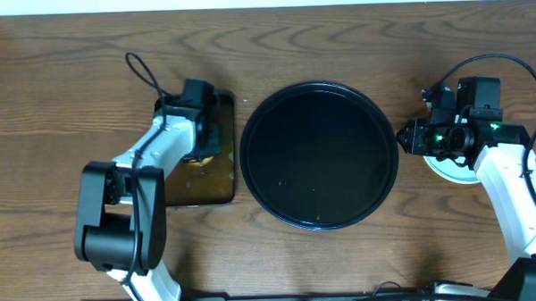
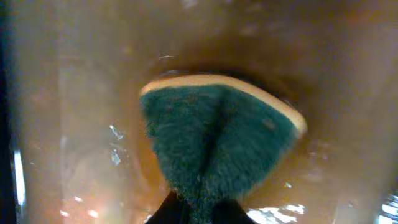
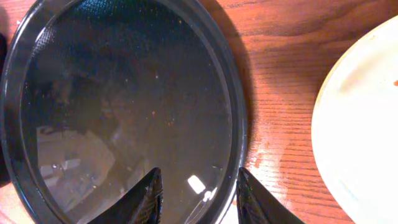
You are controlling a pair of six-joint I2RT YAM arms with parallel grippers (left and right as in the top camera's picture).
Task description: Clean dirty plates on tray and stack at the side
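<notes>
Your left fingers [image 2: 166, 214] are clamped on the green-and-yellow sponge [image 2: 217, 137], pinching it into a fold at the bottom of the left wrist view. The sponge is pressed against a wet, brownish, glossy surface. From above, that arm reaches over the rectangular dark tray [image 1: 211, 184], left of centre. Over on the right, your right fingers [image 3: 148, 198] stand apart with nothing between them, hanging above the rim of the round black tray [image 3: 239, 124], which fills the left of the right wrist view, its glossy floor dotted with fine specks. In the overhead view the tray sits mid-frame on the wooden worktop [image 1: 68, 50]. A pale plate [image 3: 364, 143] lies on the worktop at the right edge of the wrist view, apart from the tray's rim, with a small reddish mark. From above it peeks out beneath your right wrist; how many are stacked there, I cannot tell.
</notes>
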